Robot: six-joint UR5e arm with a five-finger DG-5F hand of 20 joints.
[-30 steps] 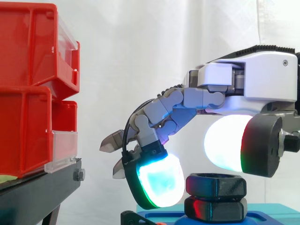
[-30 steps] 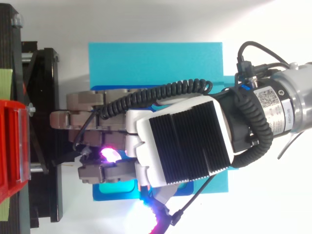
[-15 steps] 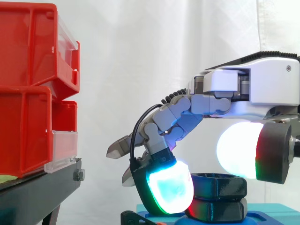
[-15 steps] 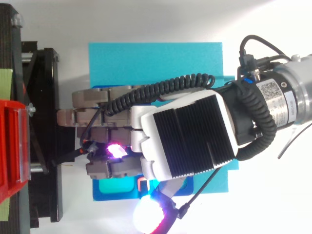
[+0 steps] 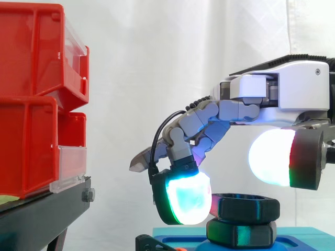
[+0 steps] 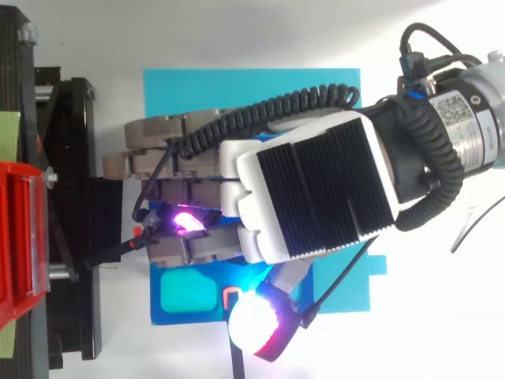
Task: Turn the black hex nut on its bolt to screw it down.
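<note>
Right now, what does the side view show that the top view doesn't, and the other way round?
Side view: the black hex nut over a second black hex piece, a curled finger's cyan pad against its left side, the thumb pad raised clear. Top view: the hand's ribbed back and parts of the blue base's rectangle. Both: hand, base, red bins.

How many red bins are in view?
2, stacked at the side view's left: the upper bin, the lower bin beneath it on the black stand. Others may sit beyond the frame.
</note>
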